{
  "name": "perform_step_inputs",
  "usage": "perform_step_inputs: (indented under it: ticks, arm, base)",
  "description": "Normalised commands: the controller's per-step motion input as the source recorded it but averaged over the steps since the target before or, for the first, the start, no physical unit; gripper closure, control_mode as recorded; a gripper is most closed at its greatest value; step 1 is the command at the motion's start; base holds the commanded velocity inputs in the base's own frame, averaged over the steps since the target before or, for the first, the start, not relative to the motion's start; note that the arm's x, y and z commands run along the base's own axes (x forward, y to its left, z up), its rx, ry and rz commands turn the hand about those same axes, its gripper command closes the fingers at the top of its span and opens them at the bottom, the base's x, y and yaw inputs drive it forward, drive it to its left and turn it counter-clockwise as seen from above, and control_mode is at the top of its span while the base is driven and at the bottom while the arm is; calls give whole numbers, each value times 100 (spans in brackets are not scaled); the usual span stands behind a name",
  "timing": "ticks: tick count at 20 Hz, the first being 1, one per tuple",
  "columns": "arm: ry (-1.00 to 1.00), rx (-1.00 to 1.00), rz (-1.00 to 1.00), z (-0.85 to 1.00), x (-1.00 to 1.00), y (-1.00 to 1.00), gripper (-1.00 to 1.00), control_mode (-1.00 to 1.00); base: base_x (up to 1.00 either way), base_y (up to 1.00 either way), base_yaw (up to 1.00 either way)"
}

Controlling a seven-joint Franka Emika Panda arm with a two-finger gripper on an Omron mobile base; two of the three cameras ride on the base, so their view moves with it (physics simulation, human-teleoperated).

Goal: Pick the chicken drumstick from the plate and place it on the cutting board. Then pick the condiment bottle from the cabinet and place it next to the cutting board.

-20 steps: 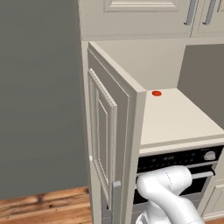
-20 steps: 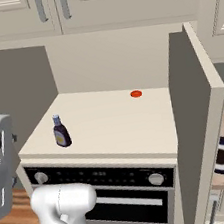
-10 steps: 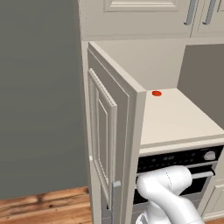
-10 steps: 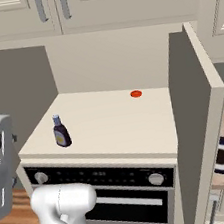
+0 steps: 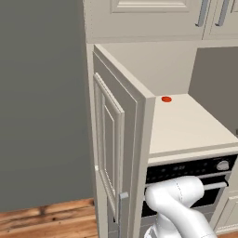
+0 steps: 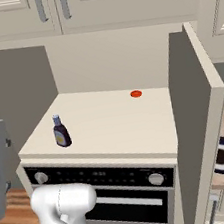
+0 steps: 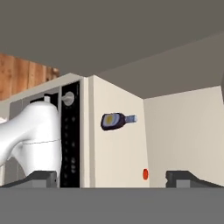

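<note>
Left base view: the cabinet door stands open, with a red disc on the shelf.

Right base view: the condiment bottle stands upright near the shelf's front left corner; its yellow label is unreadable.

Hand view: pincer jaws apart, empty, bottle ahead. Centre on the body before closing.

Flat, even, shadowless rendered light

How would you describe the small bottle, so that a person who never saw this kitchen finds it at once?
Look at the open cabinet, on its cream shelf above the black oven. The condiment bottle stands upright near the front left corner. It is dark brown with a yellow-orange label, unlike the flat red disc behind.
</note>
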Motion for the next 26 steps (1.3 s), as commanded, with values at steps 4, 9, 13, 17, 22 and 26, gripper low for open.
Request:
perform_step_inputs:
  ticks: [4, 9, 13, 17, 22, 26]
  arm:
    - [0, 0, 0, 0, -5, 16, -100, -100]
    - [2, 1, 0, 0, 0, 10, -100, -100]
    - [4, 5, 0, 0, 2, 9, -100, -100]
    - [7, 7, 0, 0, 10, 6, -100, -100]
    - [7, 9, 0, 0, 10, 7, -100, -100]
    - [5, 9, 0, 0, 6, 10, -100, -100]
  base:
    - [0, 0, 0]
    - [0, 0, 0]
    - [0, 0, 0]
    - [0, 0, 0]
    - [0, 0, 0]
    - [0, 0, 0]
